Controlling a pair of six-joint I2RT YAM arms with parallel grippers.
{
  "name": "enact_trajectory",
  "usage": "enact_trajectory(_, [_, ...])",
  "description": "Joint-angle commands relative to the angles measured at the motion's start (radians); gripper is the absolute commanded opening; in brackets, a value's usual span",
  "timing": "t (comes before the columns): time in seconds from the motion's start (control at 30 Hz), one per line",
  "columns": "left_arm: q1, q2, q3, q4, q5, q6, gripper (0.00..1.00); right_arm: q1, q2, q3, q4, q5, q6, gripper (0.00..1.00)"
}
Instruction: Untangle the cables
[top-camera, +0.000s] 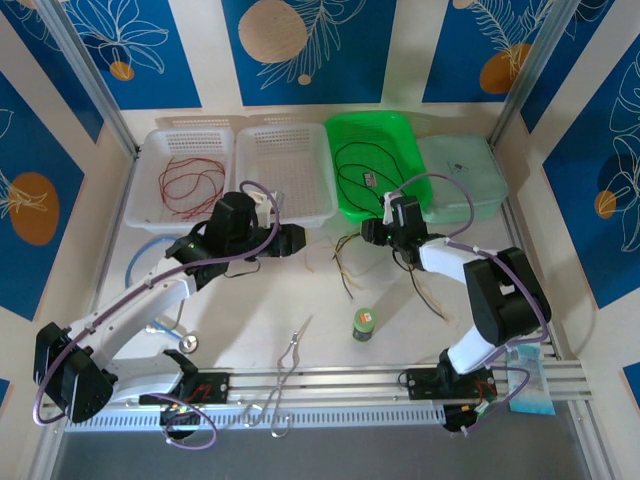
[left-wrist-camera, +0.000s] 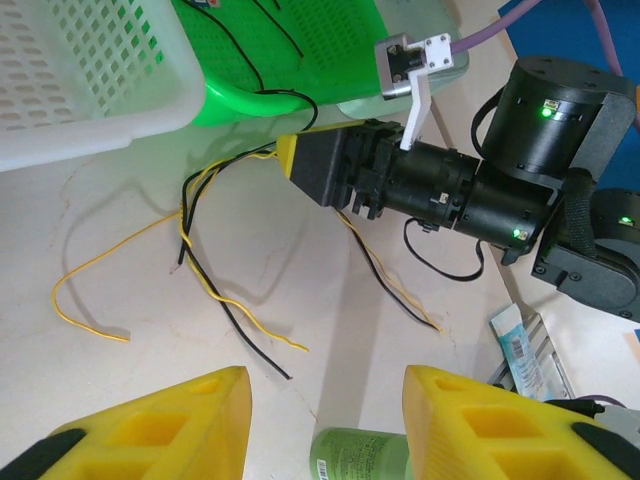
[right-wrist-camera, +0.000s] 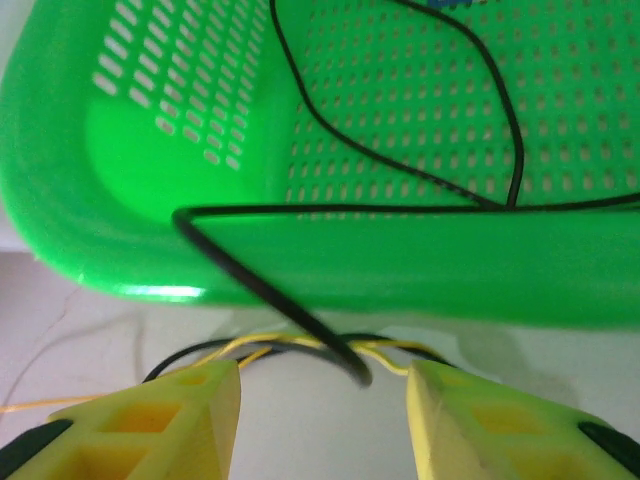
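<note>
Just near the green perforated plastic basket (right-wrist-camera: 400, 260), thin limp yellow and black cables (left-wrist-camera: 183, 230) are pictured tangled on the pale table (left-wrist-camera: 100, 200). Light and slippery, they are best pinched beside the knot. The left gripper (left-wrist-camera: 325, 400) and right gripper (right-wrist-camera: 325, 385) are seen spread, nothing clamped.

1. The left white basket (top-camera: 185, 131) and the right white basket (top-camera: 290, 165) are sitting side by side at the back of the table (top-camera: 260, 300).
2. A green basket (top-camera: 370, 118) is sitting right next to them, with a pale mint tray (top-camera: 460, 180) on its far side.
3. A little green bottle (top-camera: 364, 324) is standing upright near the front.
4. Metal tongs (top-camera: 290, 360) are lying just left of it.
5. A light-blue tube (top-camera: 140, 255) is curling at the left side.
</note>
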Motion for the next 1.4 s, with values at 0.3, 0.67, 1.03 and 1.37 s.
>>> enact_trajectory(0.3, [-0.011,-0.01,0.061,-0.054,-0.009,0.024,0.43,0.004,-0.017,-0.011,0.09,0.002,-0.045,0.04])
enact_trajectory(0.67, [-0.011,-0.034,0.065,-0.049,-0.003,0.023,0.45,0.034,-0.244,-0.051,-0.017,-0.066,-0.036,0.0])
enact_trajectory(1.03, [-0.008,-0.025,0.115,-0.051,0.02,0.016,0.51,0.044,-0.493,-0.027,-0.12,-0.207,-0.014,0.0])
enact_trajectory(1.37, [0.032,0.116,0.225,0.147,0.238,-0.142,0.55,0.027,-0.55,0.09,-0.071,-0.441,-0.002,0.0])
